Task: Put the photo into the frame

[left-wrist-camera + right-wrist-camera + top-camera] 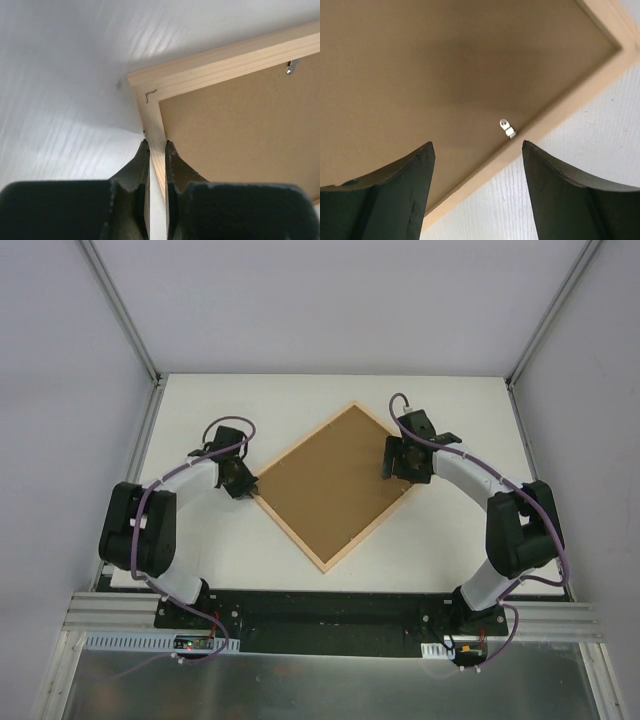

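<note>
The frame (290, 529), narrow light wood strips, lies face down as a diamond on the white table, with the plain brown backing board (335, 485) filling it. The photo is out of view. My left gripper (248, 485) is at the frame's left corner; in the left wrist view its jaws (156, 142) are closed on the wood strip (225, 60), one finger outside and one on the board side. My right gripper (400, 465) hovers open over the frame's right edge (560, 117), near a small metal tab (507, 127); it (477, 147) holds nothing.
The white table (200, 400) is walled by pale panels at the back and both sides. Another metal tab (292, 66) and a small bent wire (150, 94) sit on the frame near the left corner. A black rail (320, 605) runs along the near edge.
</note>
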You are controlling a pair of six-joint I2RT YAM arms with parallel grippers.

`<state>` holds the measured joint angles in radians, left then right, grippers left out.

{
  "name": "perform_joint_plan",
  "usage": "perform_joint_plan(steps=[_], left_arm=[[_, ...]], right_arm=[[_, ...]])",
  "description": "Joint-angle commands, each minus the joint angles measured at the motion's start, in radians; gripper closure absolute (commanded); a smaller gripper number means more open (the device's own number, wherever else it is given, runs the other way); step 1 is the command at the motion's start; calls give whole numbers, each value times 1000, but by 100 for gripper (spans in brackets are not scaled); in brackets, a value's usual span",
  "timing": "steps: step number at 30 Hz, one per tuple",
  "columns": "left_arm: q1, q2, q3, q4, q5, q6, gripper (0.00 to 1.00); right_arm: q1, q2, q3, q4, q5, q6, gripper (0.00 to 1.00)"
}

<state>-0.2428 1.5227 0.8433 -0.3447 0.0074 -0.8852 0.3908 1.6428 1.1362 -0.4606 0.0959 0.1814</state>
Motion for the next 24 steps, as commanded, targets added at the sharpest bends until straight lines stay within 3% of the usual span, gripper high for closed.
perform_joint_plan(steps=[1, 4, 9, 10, 13, 15, 19, 24], left_arm=[[72, 132, 123, 81, 133, 356, 100], [114, 174, 195, 92, 190, 498, 100], [175, 275, 348, 7, 279, 589, 100], [177, 284, 373, -20, 269, 594, 93], [181, 266, 415, -54, 282, 589, 49], [180, 228, 410, -66, 296, 563, 38], [166, 136, 327, -89, 272, 447, 36], [51, 22, 159, -91, 116, 330, 42]], right_arm=[[-3, -14, 39, -20, 34, -63, 27], [-4, 3, 53, -23, 39, -88, 25], [-3, 17, 74, -24, 28, -106, 23], [-4, 20, 79, -27, 27, -111, 23], [-4, 17, 80, -33, 37, -120, 22], [-7, 18, 83, -38, 38, -125, 22], [-10, 12, 83, -38, 44, -131, 21], [-20, 18, 92, -38, 31, -137, 21]])
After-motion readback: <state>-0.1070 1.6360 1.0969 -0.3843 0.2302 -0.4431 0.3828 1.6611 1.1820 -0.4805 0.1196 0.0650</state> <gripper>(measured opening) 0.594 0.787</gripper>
